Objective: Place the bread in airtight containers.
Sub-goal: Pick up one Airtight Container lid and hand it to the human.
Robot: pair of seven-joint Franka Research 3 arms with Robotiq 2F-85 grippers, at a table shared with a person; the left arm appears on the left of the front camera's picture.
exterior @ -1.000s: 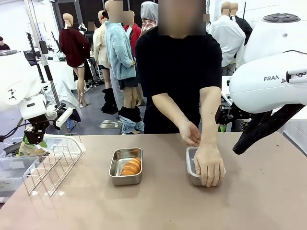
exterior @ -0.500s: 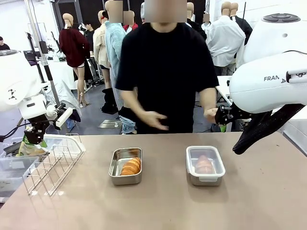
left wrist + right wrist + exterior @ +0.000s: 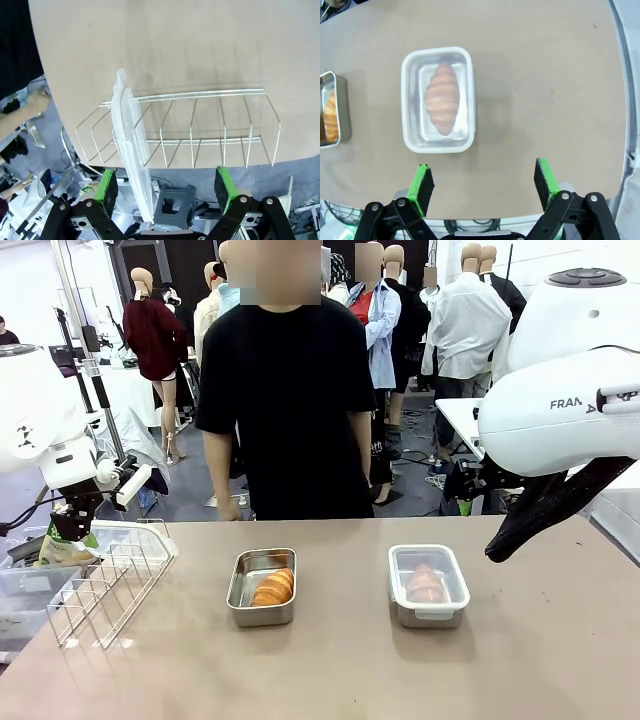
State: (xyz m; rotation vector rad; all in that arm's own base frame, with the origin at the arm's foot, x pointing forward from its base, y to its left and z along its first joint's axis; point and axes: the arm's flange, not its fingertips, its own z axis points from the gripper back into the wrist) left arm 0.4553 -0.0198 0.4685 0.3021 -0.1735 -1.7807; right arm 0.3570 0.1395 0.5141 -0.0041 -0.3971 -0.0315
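Two steel airtight containers sit mid-table. The left container [image 3: 262, 587] [image 3: 332, 115] is uncovered, and one golden bread [image 3: 274, 587] [image 3: 330, 112] lies in it. On the right container [image 3: 428, 585] [image 3: 439, 106] sits a translucent white-rimmed lid, with the other bread [image 3: 425, 583] [image 3: 441, 97] showing through it. My right gripper [image 3: 484, 181] hangs open above the table edge, near the lidded container, with nothing between its fingers. Over at the table's left edge, my left gripper [image 3: 166, 187] is open and empty above the wire rack [image 3: 200, 130]. Another translucent lid [image 3: 132, 165] stands upright in that rack.
The wire rack [image 3: 105, 585] lies at the table's left edge, with a clear plastic bin [image 3: 30, 585] beside it. A person in a black shirt [image 3: 285, 390] stands at the far side, arms down, hands off the table. The right arm's white body [image 3: 560, 410] hangs over the right side.
The person's hands, which pressed on the right container's lid a second ago, have lifted away. The person has straightened and shifted left. Neither arm has moved.
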